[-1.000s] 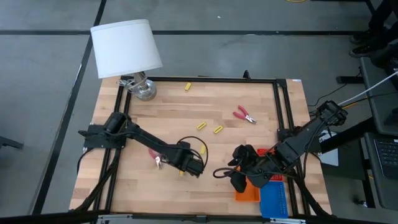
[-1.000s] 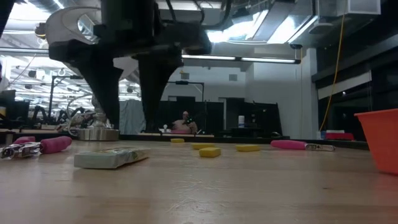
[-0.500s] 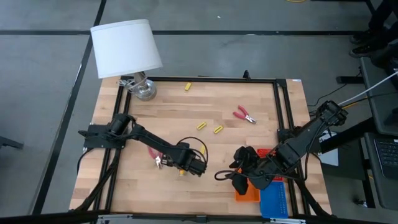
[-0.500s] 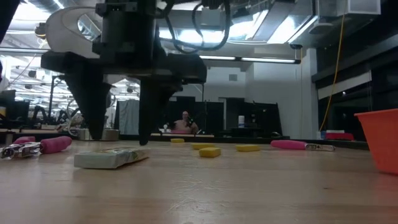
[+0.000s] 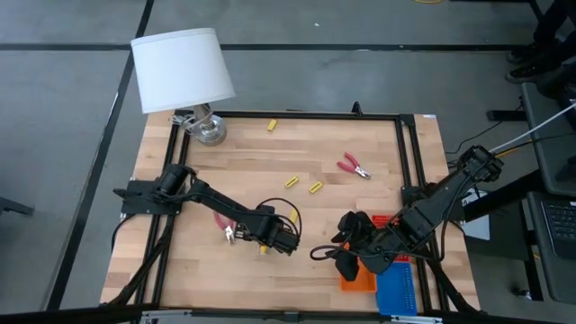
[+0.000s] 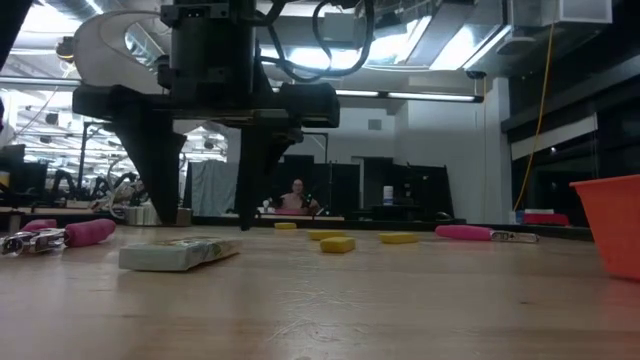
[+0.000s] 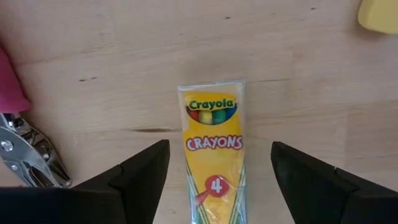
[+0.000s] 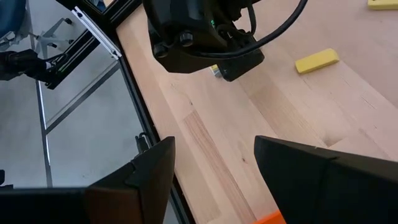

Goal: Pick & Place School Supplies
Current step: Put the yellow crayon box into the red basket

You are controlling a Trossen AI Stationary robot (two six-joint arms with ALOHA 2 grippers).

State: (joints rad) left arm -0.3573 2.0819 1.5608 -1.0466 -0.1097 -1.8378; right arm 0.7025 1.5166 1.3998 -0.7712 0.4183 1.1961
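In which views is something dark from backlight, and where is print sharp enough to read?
Low view: the left gripper is a black silhouette against bright ceiling lights. Left wrist view: the crayon pack is evenly lit, its print sharp and readable.

A wooden worktop [image 5: 378,135] is standing on a grey floor [image 5: 63,117] crossed by dark seams, inside a large lab.

A white-shaded lamp [image 5: 183,68] is sitting at one far corner of the worktop, whose edge a black metal frame [image 5: 306,114] is lining. Across the room, ceiling lights [image 6: 440,45] are glowing above dark glass partitions [image 6: 400,190], a yellow cable [image 6: 540,95] is hanging down a wall, and a person [image 6: 296,197] is sitting in the distance.
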